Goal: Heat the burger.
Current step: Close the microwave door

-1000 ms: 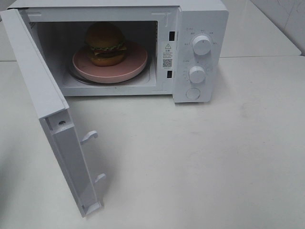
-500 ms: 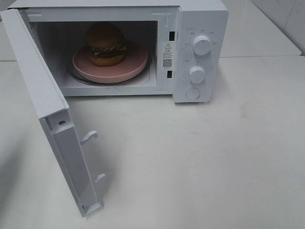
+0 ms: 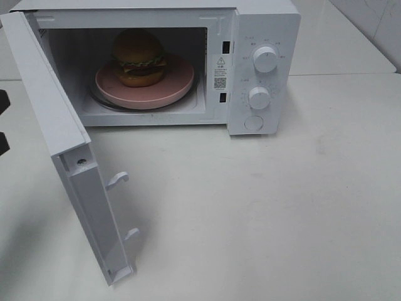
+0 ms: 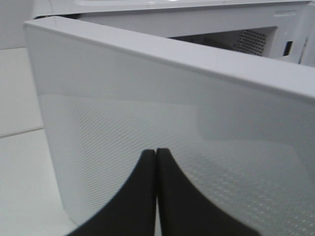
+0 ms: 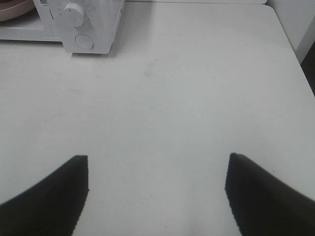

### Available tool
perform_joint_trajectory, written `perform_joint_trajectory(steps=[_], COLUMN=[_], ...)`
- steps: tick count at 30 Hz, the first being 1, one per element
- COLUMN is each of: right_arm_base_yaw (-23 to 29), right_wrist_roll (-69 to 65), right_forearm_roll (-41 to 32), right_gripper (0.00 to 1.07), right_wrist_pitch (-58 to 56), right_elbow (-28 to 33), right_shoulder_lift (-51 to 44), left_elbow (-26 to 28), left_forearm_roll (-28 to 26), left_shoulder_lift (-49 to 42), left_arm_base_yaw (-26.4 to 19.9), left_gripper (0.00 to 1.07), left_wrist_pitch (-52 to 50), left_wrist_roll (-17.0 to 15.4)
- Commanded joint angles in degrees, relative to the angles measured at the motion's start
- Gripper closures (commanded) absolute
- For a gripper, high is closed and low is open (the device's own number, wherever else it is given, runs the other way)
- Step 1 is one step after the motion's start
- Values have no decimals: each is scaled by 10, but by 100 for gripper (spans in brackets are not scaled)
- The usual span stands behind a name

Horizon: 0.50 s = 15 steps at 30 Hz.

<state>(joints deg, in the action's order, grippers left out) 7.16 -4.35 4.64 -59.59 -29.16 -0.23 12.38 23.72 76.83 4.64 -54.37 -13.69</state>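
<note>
The burger (image 3: 138, 56) stands on a pink plate (image 3: 172, 88) inside the white microwave (image 3: 263, 25). Its door (image 3: 44, 100) hangs wide open, swung out toward the front left. In the left wrist view my left gripper (image 4: 156, 151) is shut with nothing in it, its tips close to the door's outer face (image 4: 147, 98). A dark part of that arm (image 3: 2, 143) shows at the exterior view's left edge, outside the door. My right gripper (image 5: 157, 162) is open and empty above the bare table, well to the right of the microwave and out of the exterior view.
Two round knobs (image 3: 265, 59) (image 3: 259, 98) and a round button (image 3: 253, 123) sit on the microwave's right panel. The door's latch hooks (image 3: 118, 179) stick out of its inner edge. The white table (image 3: 282, 207) stretches in front and to the right.
A dark part of my left arm has come into view at the left edge of the exterior view, beside the open door. The burger, plate and door have not moved.
</note>
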Motion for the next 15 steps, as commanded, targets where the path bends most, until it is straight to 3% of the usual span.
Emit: perform_joint_trajectory(steps=[1, 3, 10, 11, 13, 14, 15], right_arm_base_yaw=[-4, -4, -4, -4, -4, -4, -4], right_wrist_roll=[-1, -1, -1, -1, -1, -1, -1], right_forearm_roll=[2, 2, 2, 2, 2, 2, 2], right_gripper=[31, 31, 31, 31, 31, 31, 31], right_wrist_pitch=[2, 2, 2, 2, 2, 2, 2], right_elbow=[2, 2, 2, 2, 2, 2, 2], right_shoulder_lift=[-14, -14, -14, -14, -14, -14, -14], left_elbow=[12, 26, 63, 76, 84, 101, 101], left_forearm_roll=[-44, -101, -179, -215, -233, -278, -278], left_shoulder_lift=[8, 26, 74, 94, 102, 121, 121], left_arm_base_yaw=[33, 73, 148, 170, 179, 205, 205], left_gripper=[107, 107, 107, 107, 107, 107, 107], left_wrist_pitch=[6, 7, 8, 8, 8, 6, 6], left_wrist_roll=[17, 42, 87, 100, 108, 127, 127])
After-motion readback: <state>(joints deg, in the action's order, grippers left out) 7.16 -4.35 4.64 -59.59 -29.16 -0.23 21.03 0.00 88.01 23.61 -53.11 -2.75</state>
